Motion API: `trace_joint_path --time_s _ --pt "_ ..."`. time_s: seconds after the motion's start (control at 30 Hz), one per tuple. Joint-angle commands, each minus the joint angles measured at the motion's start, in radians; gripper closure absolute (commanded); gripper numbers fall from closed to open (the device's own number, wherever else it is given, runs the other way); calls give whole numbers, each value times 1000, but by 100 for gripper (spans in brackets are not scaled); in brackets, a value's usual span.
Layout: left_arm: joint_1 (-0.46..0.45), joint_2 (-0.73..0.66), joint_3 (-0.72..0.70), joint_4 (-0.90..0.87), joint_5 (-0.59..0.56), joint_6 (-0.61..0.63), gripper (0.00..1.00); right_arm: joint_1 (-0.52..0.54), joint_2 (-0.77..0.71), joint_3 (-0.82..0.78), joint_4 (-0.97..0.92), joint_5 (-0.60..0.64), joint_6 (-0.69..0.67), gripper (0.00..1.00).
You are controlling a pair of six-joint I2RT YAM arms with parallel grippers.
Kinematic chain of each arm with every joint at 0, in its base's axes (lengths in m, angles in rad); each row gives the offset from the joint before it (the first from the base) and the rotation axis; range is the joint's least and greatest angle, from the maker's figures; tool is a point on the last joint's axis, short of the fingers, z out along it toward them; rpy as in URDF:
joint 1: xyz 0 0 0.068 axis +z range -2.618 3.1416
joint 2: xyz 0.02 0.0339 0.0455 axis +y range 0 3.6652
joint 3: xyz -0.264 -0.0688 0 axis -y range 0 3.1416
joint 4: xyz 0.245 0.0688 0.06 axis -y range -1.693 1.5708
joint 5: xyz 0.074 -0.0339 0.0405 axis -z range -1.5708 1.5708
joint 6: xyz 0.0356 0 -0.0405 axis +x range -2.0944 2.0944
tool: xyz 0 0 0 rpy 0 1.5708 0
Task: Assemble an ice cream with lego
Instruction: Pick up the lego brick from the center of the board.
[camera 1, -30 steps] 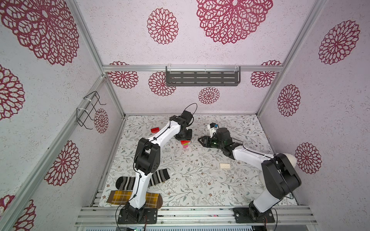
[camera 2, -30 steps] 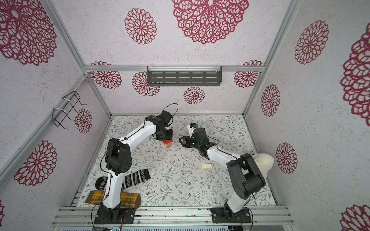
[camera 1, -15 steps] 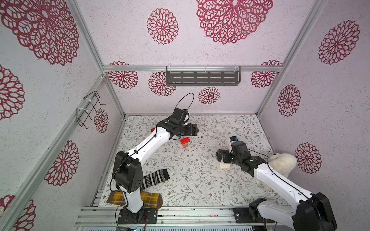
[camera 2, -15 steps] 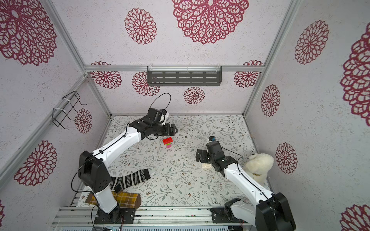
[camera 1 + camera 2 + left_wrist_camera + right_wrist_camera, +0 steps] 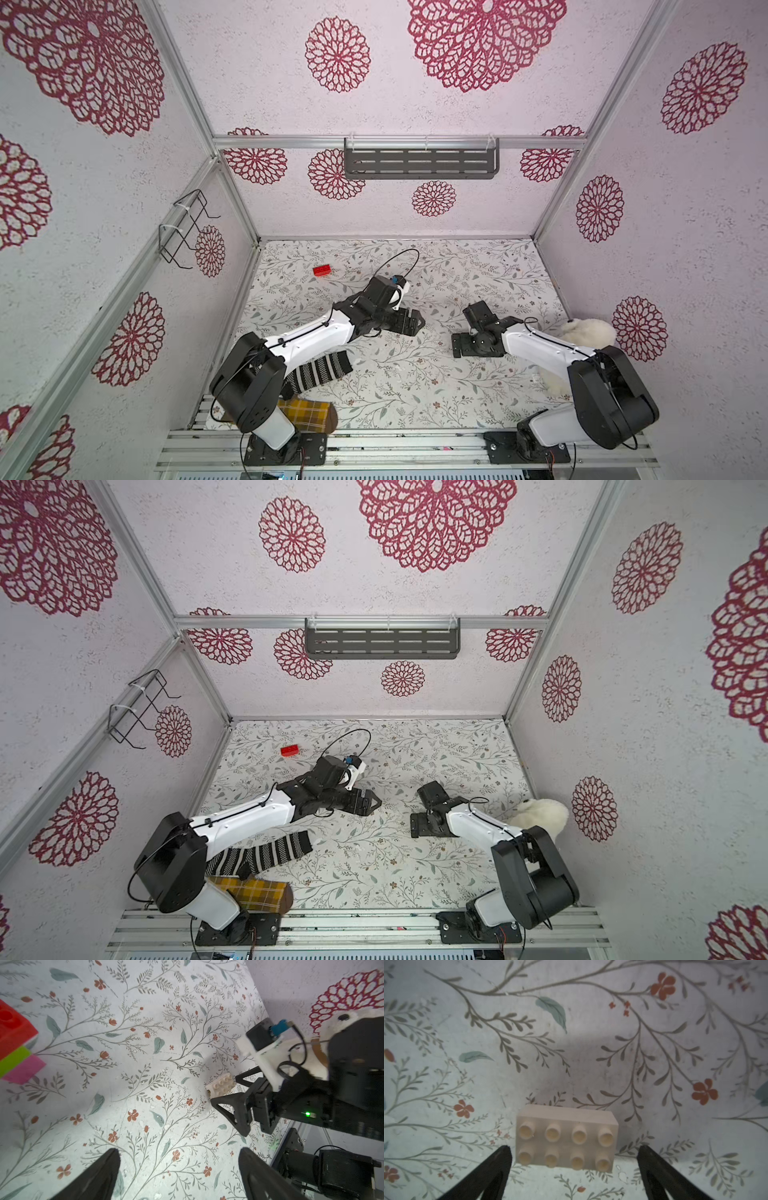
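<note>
A white lego brick [image 5: 566,1138] lies studs-up on the floral mat. My right gripper [image 5: 574,1149] is open and straddles it, with a gap on each side. The left wrist view shows that brick [image 5: 221,1085] between the right gripper's fingers [image 5: 230,1109]. A joined stack of red, lime-green and pink lego [image 5: 14,1043] shows at that view's edge, apart from my left gripper [image 5: 178,1167], which is open and empty. In both top views my left arm hides the stack and the right gripper [image 5: 459,347] hides the white brick. A loose red brick [image 5: 322,270] lies far left. The left gripper [image 5: 417,324] points toward the right one.
A striped sock [image 5: 320,370] and a yellow plaid sock [image 5: 307,417] lie by the left arm's base. A white plush toy [image 5: 590,332] sits against the right wall. A grey shelf [image 5: 419,160] hangs on the back wall and a wire rack [image 5: 183,228] on the left wall.
Both grippers have opened. The left one has left the coloured stack and drawn toward the front. The right arm swung from the middle to over the white brick.
</note>
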Motion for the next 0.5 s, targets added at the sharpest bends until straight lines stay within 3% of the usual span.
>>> trace_joint_path --time_s 0.0,0.13,0.23,0.47 --pt "-11 -82 -26 61 -79 -19 5 -5 16 7 4 -24 27 2" --pt "-10 -162 -81 65 -204 -40 5 -6 66 37 19 -33 22 7" --pt "16 -225 -120 60 -282 -87 5 -4 110 68 15 -59 23 18" --pt "195 -290 -198 90 -268 -230 4 19 169 134 -7 -78 29 51"
